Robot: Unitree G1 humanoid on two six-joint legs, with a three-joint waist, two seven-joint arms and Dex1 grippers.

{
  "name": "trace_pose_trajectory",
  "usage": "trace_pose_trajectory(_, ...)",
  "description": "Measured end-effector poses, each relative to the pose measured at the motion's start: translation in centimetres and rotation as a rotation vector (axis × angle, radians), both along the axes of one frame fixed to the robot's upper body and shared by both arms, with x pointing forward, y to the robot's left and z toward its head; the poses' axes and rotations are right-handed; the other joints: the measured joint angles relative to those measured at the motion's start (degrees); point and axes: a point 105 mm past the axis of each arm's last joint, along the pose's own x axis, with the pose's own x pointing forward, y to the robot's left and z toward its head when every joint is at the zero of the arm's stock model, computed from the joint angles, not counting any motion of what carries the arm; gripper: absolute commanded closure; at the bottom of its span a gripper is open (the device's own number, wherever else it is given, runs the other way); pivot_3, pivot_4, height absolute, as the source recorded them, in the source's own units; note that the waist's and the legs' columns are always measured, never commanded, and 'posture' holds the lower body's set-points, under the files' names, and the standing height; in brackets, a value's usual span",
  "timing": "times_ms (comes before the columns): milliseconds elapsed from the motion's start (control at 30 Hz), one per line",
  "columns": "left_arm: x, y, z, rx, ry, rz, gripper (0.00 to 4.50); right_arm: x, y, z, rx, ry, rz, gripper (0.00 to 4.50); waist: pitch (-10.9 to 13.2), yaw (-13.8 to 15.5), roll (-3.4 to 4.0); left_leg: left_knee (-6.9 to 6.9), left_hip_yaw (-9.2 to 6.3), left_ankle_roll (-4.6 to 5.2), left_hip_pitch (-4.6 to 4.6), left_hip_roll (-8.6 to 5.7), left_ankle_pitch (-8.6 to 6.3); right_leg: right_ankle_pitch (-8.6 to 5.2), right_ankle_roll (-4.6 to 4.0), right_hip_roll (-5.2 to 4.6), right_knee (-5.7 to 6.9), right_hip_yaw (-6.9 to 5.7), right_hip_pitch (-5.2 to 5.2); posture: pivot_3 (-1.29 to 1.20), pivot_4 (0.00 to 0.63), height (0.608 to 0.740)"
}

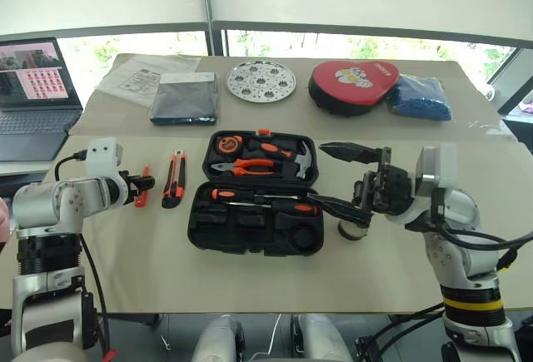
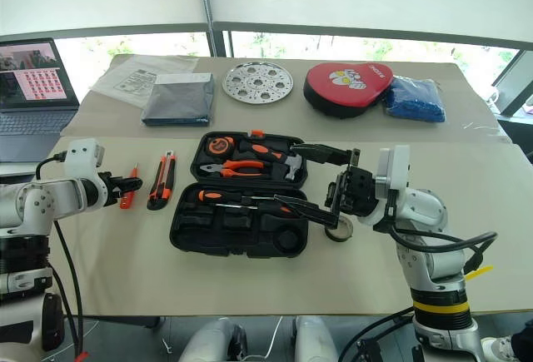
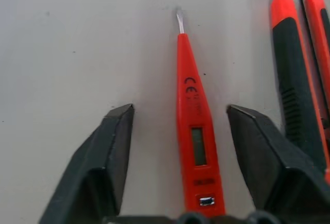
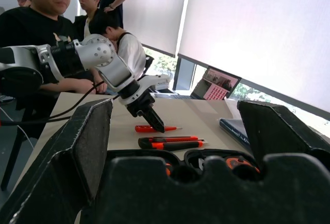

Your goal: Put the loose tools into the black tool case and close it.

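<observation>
Left end effector [image 3: 178,126] straddles the tester screwdriver [image 3: 195,131], fingers apparently not touching; right end effector [image 1: 340,181] gapes, empty.

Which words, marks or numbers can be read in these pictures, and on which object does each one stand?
"CE": on the slim orange tester screwdriver, above its small display window, seen in the left wrist view.
Lower marking on the same tester: too blurred to read.
Print on the red pad: too small to read.
Printed sheet in the clear bag: too small to read.
Laptop screen: too small to read.
</observation>
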Motion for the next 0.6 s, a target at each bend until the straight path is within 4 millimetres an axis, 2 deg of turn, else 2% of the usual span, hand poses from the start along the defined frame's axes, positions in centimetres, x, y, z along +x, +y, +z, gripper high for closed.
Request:
trace_pose_trajectory(133,-0.9,0.8,-0.2,0.006,0.004,0.001,4.06,0.1,0.0,0.2,-0.004,-0.001,-0.006,0.0,0.0,-0.2,0.0,-0.01,0.01,0.0,0.04,0.03,0.0,0.0,0.0,0.01,0.06,0.05,-0.01,0.0,0.15,0.74)
trace_pose_trajectory(300,-1.1,1.5,0.4,-0.021,-0.09,-0.012,4.06,0.4,0.0,0.6,-0.017,-0.007,-0.011,0.0,0.0,-0.5,-0.03,-0.01,-0.01,0.0,-0.02,0.06,0.0,0.0,-0.01,0.0,0.08,0.01,-0.08,0.0,0.15,0.74)
trace_pose_trajectory(367,-0.7,0.9,2.4,-0.031,-0.211,-0.108,4.06,0.5,-0.3,0.7,-0.032,0.003,-0.024,0.0,0.1,-0.4,-0.16,-0.01,-0.02,-0.01,-0.07,0.07,0.0,0.0,-0.03,-0.02,0.07,-0.04,-0.11,0.0,0.15,0.74)
trace_pose_trajectory(433,-1.0,-0.7,5.2,-0.008,-0.332,-0.302,4.06,0.3,-0.5,0.6,-0.056,0.025,-0.019,0.0,0.1,-0.3,-0.26,-0.01,-0.03,-0.01,-0.14,0.07,-0.01,-0.01,-0.05,-0.07,0.03,-0.08,-0.14,0.0,0.15,0.74)
trace_pose_trajectory(500,-2.2,-4.1,7.9,0.064,-0.428,-0.634,4.06,0.0,-1.3,0.3,-0.125,0.072,-0.016,0.0,0.1,0.2,-0.24,-0.02,0.0,0.08,-0.15,0.02,-0.06,-0.04,-0.1,-0.23,-0.04,-0.15,-0.12,0.0,0.15,0.74)
trace_pose_trajectory(533,-3.0,-5.9,8.5,0.117,-0.433,-0.798,4.06,-0.2,-1.7,0.3,-0.159,0.086,-0.011,0.0,0.1,0.4,-0.22,0.0,0.04,0.13,-0.12,0.01,-0.09,-0.06,-0.1,-0.32,-0.05,-0.19,-0.1,0.0,0.15,0.74)
trace_pose_trajectory(600,-4.5,-9.2,7.3,0.204,-0.337,-1.109,4.06,-0.8,-1.8,0.4,-0.244,0.122,0.014,0.0,0.2,0.7,-0.06,-0.02,0.12,0.22,-0.1,-0.07,-0.15,-0.06,-0.1,-0.35,-0.11,-0.14,-0.08,0.0,0.15,0.74)
